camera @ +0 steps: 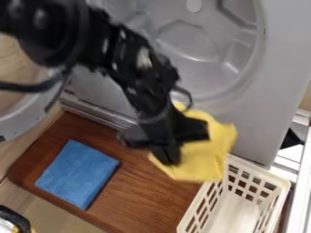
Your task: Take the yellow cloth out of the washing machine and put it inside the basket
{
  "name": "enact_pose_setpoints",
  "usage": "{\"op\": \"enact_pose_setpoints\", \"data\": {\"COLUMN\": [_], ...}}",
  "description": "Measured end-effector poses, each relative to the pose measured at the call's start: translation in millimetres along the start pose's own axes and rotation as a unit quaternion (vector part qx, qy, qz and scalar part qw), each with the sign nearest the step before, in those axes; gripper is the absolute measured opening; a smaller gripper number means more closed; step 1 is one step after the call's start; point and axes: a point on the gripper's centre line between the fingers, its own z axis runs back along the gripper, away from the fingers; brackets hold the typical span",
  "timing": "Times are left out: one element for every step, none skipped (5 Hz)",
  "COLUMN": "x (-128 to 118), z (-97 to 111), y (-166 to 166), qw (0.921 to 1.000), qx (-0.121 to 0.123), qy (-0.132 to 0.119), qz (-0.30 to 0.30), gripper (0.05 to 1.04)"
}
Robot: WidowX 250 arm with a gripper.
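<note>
In the camera view, the black arm drops in from 11 o'clock, and its claw is just past the middle toward 5 o'clock, pinched closed on the yellow cloth. The cloth's kinda fanned out toward 3 and 4 o'clock, outside the grey washing machine and near the top-left end of the white basket, so not in it. Basket's sitting at 5 o'clock. There's also a blue cloth lying flat on the brown wooden surface around 7 or 8 o'clock, and the machine's open door is over at 9.
</note>
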Motion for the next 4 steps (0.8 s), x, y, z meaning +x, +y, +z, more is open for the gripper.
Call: {"op": "enact_pose_setpoints", "data": {"x": [-26.4,-48.4,-60.0,-65.5], "z": [-14.4,-32.6,-58.1,-80.2], "y": [-23.8,-43.4,-55.9,-58.6], "qw": [0.9988,0.9963,0.9940,0.9926], "qx": [-0.009,-0.020,-0.005,0.022], "qy": [0.017,0.043,0.059,0.059], "qz": [-0.044,-0.072,-0.092,-0.104], "gripper": [0.052,0.052,0.052,0.068]}}
